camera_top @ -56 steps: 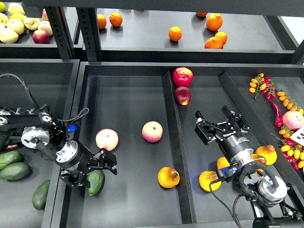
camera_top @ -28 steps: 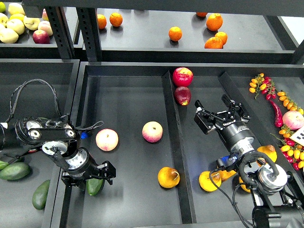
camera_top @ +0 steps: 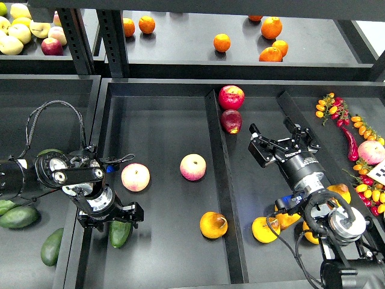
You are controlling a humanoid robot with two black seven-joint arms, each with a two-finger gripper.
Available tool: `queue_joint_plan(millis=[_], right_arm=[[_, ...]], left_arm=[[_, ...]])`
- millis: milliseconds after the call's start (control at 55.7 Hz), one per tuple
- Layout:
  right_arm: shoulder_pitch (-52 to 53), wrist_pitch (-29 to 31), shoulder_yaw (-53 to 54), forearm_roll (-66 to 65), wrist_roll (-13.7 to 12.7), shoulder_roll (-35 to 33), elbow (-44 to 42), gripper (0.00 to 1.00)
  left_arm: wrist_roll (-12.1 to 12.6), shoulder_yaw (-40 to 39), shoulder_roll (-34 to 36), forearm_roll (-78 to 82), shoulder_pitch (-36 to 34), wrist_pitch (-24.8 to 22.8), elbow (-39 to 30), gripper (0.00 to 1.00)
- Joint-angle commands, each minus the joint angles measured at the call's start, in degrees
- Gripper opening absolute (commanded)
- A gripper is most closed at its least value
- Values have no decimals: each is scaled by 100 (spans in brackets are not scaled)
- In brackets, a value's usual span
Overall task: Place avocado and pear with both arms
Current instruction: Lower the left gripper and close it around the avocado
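The dark green avocado (camera_top: 121,234) lies at the front left of the middle tray compartment (camera_top: 168,253). My left gripper (camera_top: 112,217) hangs just over its far end with its fingers spread to either side, open and not closed on the fruit. The golden pear (camera_top: 213,224) with a brown blush lies near the divider (camera_top: 218,162), at the front of the same compartment. My right gripper (camera_top: 281,146) is open and empty, above the right compartment, well behind the pear. Similar yellow pears (camera_top: 264,229) lie by my right wrist, partly hidden.
Two pink-yellow peaches (camera_top: 135,177) (camera_top: 193,167) lie mid-compartment. Red apples (camera_top: 231,96) sit at the back by the divider. Lighter green fruits (camera_top: 18,217) (camera_top: 51,245) lie in the left bin. Cherry tomatoes and a chili (camera_top: 351,143) are far right. Oranges (camera_top: 222,42) are on the upper shelf.
My left arm has swung in from the left and the gripper has shifted slightly left over the avocado, which has stayed put. My right gripper has drifted a little up and right.
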Motion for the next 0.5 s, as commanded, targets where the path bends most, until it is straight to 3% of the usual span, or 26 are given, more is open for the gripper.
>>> queue_joint_plan(millis=[0, 484], right_arm=[[0, 5, 12, -1, 0, 0, 11, 100], [0, 23, 73, 8, -9, 0, 20, 100]], left_arm=[[0, 3, -87, 22, 127, 0, 118, 99], [0, -32, -254, 391, 329, 0, 513, 99]])
